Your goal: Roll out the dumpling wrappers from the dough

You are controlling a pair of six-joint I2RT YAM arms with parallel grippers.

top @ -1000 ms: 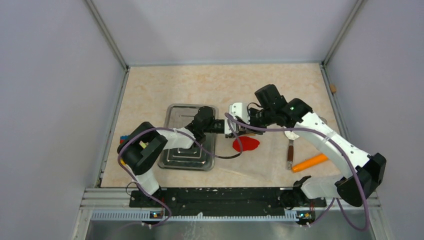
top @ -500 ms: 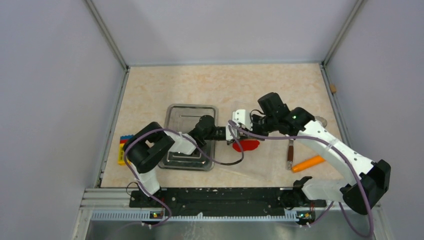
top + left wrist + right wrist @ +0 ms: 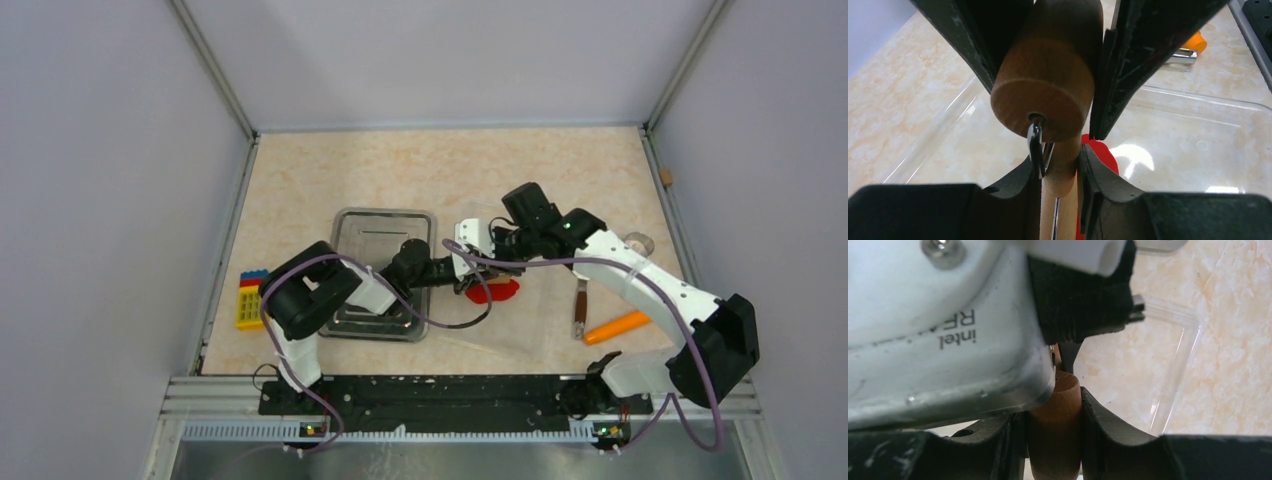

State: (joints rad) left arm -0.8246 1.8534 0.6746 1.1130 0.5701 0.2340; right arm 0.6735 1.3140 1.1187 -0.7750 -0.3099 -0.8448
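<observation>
The red dough [image 3: 499,291] lies flattened on a clear plastic sheet [image 3: 540,322]; it shows under the pin as a red patch [image 3: 1102,153] in the left wrist view. A small wooden rolling pin [image 3: 1048,85] hangs just over its upper left edge. My left gripper [image 3: 1060,162] is shut on the pin's pale handle [image 3: 1062,176]. My right gripper [image 3: 1054,405] is shut on the brown handle [image 3: 1054,435]. Both meet at the middle of the table, left gripper [image 3: 457,268] and right gripper [image 3: 479,254]. Dumpling wrappers are out of view.
A steel tray [image 3: 383,215] sits left of the dough under the left forearm. Right of the sheet lie a wooden-handled tool [image 3: 580,304], an orange carrot [image 3: 618,326] and a metal ring [image 3: 637,243]. A coloured toy block [image 3: 249,300] rests at the left edge.
The left jaws have closed onto the pin's handle. Both grippers have come nearer and lower with the pin, now covering the dough's upper left edge.
</observation>
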